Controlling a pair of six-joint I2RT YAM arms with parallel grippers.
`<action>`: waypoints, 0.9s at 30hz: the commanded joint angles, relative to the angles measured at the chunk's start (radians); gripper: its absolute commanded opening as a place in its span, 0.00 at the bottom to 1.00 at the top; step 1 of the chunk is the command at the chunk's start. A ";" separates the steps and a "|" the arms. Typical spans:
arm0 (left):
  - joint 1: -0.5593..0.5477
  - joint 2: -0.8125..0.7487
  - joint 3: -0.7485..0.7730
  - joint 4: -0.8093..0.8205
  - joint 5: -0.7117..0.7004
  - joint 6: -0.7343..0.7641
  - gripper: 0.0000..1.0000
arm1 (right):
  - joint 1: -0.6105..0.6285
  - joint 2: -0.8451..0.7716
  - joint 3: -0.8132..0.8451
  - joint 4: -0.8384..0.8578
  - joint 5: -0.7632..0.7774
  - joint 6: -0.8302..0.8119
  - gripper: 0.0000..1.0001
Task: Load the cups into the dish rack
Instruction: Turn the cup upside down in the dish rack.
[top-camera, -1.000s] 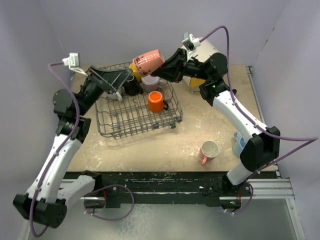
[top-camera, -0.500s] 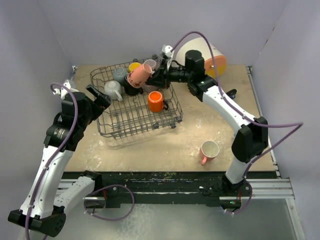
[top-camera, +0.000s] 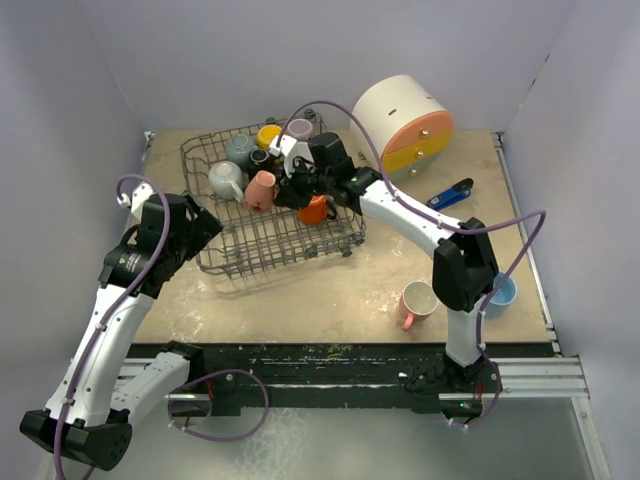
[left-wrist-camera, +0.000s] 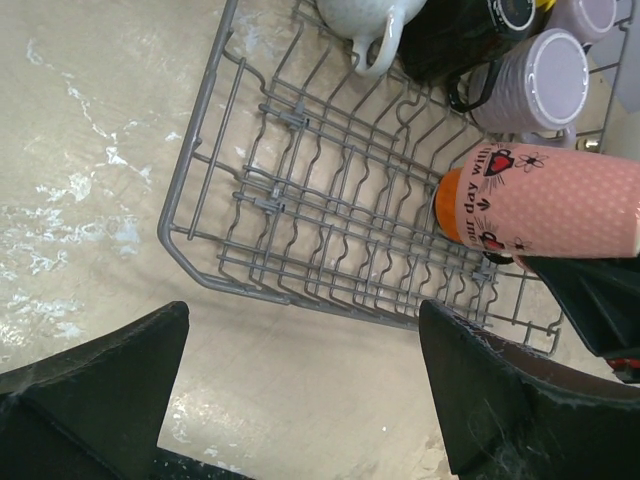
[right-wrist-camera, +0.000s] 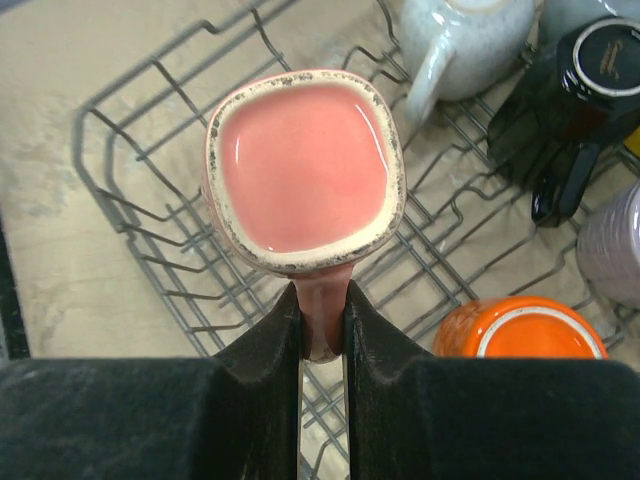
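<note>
The grey wire dish rack (top-camera: 272, 246) stands at the back left of the table. My right gripper (top-camera: 284, 190) is shut on the handle of a pink mug (top-camera: 261, 190), held mouth-down low over the rack's middle. In the right wrist view the mug's base (right-wrist-camera: 303, 165) faces the camera and the fingers (right-wrist-camera: 322, 312) pinch its handle above the rack (right-wrist-camera: 150, 230). Several mugs are in the rack: grey-white (top-camera: 225, 180), black (top-camera: 262, 158), yellow (top-camera: 268, 132), mauve (top-camera: 299, 128), orange (top-camera: 315, 208). A pink mug (top-camera: 417, 300) and a light blue mug (top-camera: 500, 292) sit on the table. My left gripper (top-camera: 197, 224) is open and empty beside the rack's left edge (left-wrist-camera: 215, 200).
A big white cylinder with orange and yellow drawer fronts (top-camera: 403, 122) stands at the back right. A blue tool (top-camera: 447, 193) lies to the right of the rack. The left wrist view shows bare table between the fingers, just outside the rack's corner.
My right arm has brought the pink mug down and to the left, from above the rack's back edge to low over its middle. My left arm has drawn back from the rack to its left side.
</note>
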 joint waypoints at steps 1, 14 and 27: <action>0.002 -0.018 -0.020 0.019 -0.021 -0.021 0.99 | 0.029 -0.006 0.062 0.058 0.157 -0.015 0.00; 0.003 -0.017 -0.025 0.017 -0.035 -0.028 0.99 | 0.070 0.103 0.069 0.087 0.439 0.093 0.00; 0.002 -0.004 -0.028 0.028 -0.029 -0.027 1.00 | 0.089 0.180 0.070 0.072 0.484 0.109 0.01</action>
